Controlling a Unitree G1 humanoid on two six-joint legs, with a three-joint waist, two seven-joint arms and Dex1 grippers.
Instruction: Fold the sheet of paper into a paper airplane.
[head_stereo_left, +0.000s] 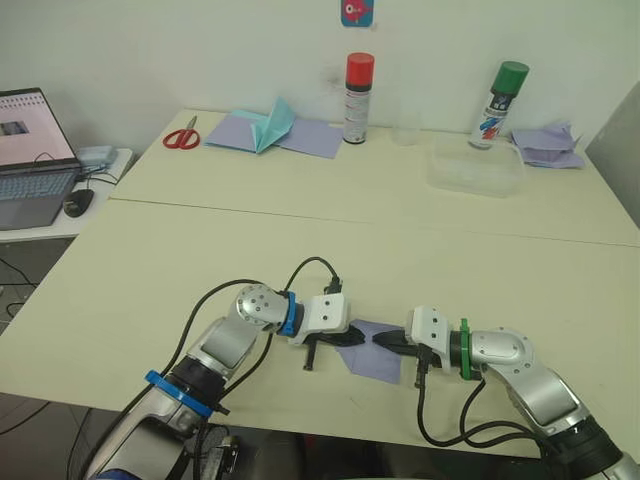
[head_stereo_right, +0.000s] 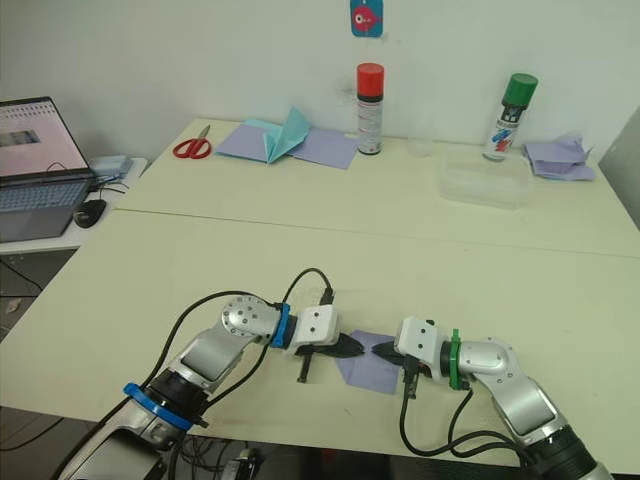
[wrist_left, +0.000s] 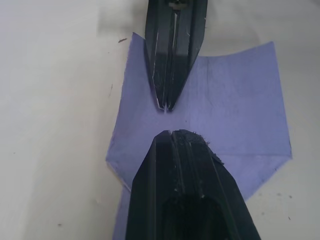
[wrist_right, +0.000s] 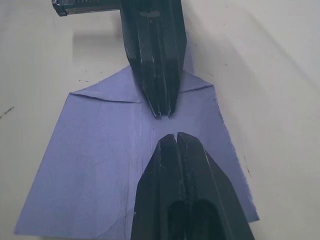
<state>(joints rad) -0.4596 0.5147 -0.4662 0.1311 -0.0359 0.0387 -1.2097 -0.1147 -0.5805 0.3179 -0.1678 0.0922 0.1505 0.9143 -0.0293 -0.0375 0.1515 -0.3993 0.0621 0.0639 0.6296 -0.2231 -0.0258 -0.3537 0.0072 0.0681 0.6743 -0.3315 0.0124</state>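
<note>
Between left gripper (head_stereo_left: 352, 337) and right gripper (head_stereo_left: 383, 343), fingers closed, holding nothing, tips pressing sheet of paper (head_stereo_left: 372, 356) flat on table (head_stereo_left: 400, 250). Best kept on centre crease, sliding slowly apart.

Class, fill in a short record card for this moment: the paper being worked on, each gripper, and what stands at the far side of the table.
paper: lavender sheet of paper lying on the table, partly folded, corner flaps turned in
left gripper: shut, tip over the sheet
right gripper: shut, tip over the sheet, facing the left one with a small gap between
far side: scissors, teal folded paper, two spray cans, clear tub
</note>
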